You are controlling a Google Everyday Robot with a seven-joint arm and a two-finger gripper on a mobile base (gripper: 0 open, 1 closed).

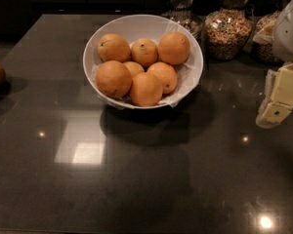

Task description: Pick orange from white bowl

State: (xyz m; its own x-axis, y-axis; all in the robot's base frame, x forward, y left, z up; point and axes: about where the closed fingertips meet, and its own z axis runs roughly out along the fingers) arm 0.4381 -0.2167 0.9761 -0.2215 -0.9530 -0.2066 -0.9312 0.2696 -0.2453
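White bowl (136, 24) on dark tabletop (146, 189) — the orange (113, 79) sits front-left inside it, pressed against other oranges (162, 77). Gripper (276, 106) hangs right of the bowl, apparently empty; fully open. Risk — crowding deflects the grasp and a neighbour rolls out.

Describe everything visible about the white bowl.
The white bowl is wide, shallow and round with a smooth rim and a crinkled white liner inside. It sits upright on the dark counter, holding seven oranges piled together. Just behind it stand glass jars of grains. The claw hangs off to its right, not touching it.
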